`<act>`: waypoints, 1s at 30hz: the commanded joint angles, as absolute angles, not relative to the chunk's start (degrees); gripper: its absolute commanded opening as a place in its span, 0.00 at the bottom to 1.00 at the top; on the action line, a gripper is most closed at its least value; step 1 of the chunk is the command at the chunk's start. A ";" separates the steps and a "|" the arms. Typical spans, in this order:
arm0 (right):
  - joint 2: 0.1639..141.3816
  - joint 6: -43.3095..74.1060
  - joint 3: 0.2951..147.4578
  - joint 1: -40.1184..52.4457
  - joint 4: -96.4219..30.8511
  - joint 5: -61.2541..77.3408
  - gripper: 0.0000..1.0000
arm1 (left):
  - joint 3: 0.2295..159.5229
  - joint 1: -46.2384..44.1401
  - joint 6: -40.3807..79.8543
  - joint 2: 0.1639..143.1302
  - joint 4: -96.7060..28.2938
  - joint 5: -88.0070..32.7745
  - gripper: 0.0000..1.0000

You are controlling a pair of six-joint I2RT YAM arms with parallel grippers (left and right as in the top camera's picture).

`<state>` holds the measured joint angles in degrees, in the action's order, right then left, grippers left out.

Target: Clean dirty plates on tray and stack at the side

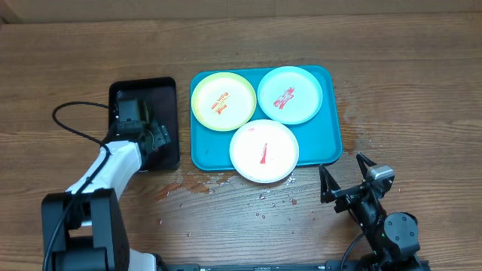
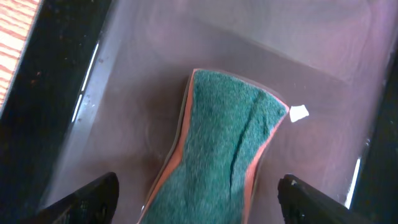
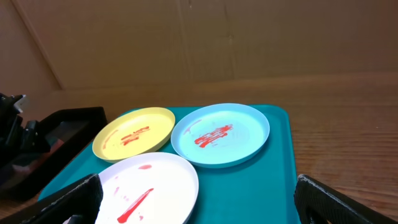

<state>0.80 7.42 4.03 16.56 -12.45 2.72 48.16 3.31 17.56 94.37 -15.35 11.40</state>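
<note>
Plates of round plastic, red-smeared, lie in the turquoise rectangular plastic tray (image 1: 329, 141) at upper centre: yellow-green plate (image 1: 224, 102), mint plate (image 1: 290, 94), white plate (image 1: 263, 150). Left arm (image 1: 113, 162) bends over the black tray (image 1: 171, 96), where the left gripper (image 2: 199, 199) stands spread astride a green sponge (image 2: 227, 130) without gripping it. Right gripper (image 1: 345, 172), at lower right, gapes empty.

The worktop (image 1: 392, 68) is brown wood with a plain grain running across it. Two trays sit flat on it, side by side, close but not touching: a large turquoise tray (image 1: 329, 139) near the middle and a smaller black tray (image 1: 162, 92) just to its left. In front of the gap between them a wet patch (image 1: 197, 185) shines on the wood, with small droplets (image 1: 263, 199) scattered further right.
</note>
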 commanded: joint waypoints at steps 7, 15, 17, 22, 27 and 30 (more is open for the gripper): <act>0.16 7.20 3.79 16.75 -12.05 2.35 1.00 | 49.34 3.46 17.61 97.93 -11.68 10.02 0.59; 0.16 7.20 3.79 16.75 -12.05 1.93 1.00 | 49.34 3.46 18.44 99.83 -11.99 8.71 0.59; 0.16 7.20 3.79 16.75 -12.05 1.87 1.00 | 49.34 3.46 18.44 99.83 -12.14 8.71 0.52; 0.16 7.20 3.79 16.75 -11.77 0.40 1.00 | 49.34 3.46 19.53 99.85 -13.26 8.69 0.21; 0.16 7.22 3.81 16.75 -8.97 0.45 1.00 | 49.34 3.46 20.45 99.85 -13.47 7.88 0.05; 0.16 7.25 3.81 16.75 -6.07 0.45 1.00 | 49.34 3.46 21.74 99.85 -13.89 7.20 0.04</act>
